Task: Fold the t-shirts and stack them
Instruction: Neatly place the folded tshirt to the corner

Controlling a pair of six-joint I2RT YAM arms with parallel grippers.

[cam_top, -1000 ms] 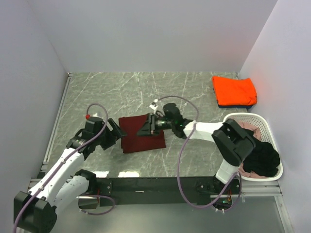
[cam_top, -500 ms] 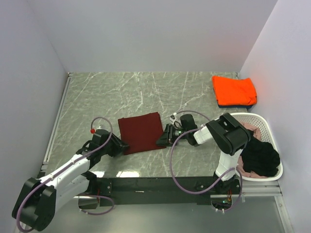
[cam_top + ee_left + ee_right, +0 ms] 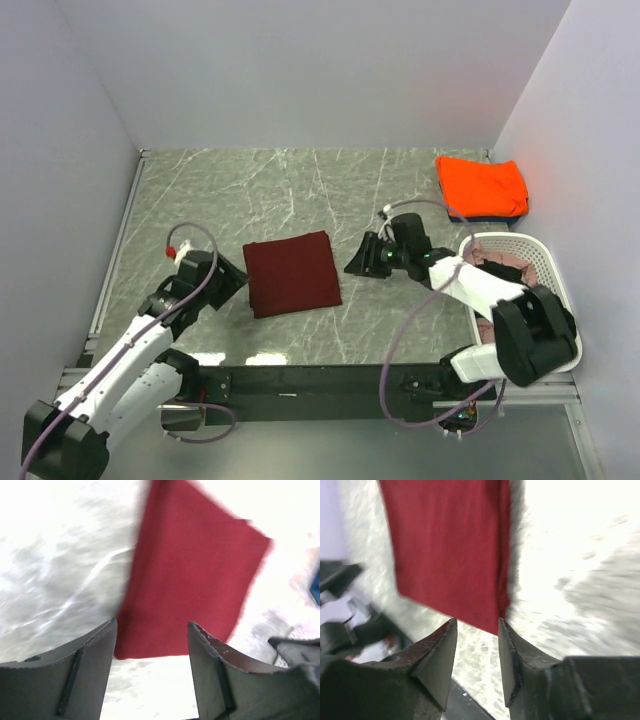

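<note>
A dark maroon t-shirt (image 3: 293, 273) lies folded into a flat rectangle on the marble table; it also shows in the left wrist view (image 3: 195, 575) and the right wrist view (image 3: 450, 550). My left gripper (image 3: 236, 283) is open and empty just left of it (image 3: 151, 630). My right gripper (image 3: 358, 262) is open and empty just right of it (image 3: 477, 625). A folded orange t-shirt (image 3: 482, 186) lies on a dark blue one (image 3: 462, 216) at the back right. A black t-shirt (image 3: 540, 325) and a pale pink one (image 3: 508, 259) lie in the basket.
A white perforated plastic basket (image 3: 505, 240) stands at the right edge of the table. Grey walls close the table at the back and on both sides.
The maroon shirt was folded over and released; it now lies flat. My right gripper has drawn back to the right of it. My left gripper has pulled back slightly left.
</note>
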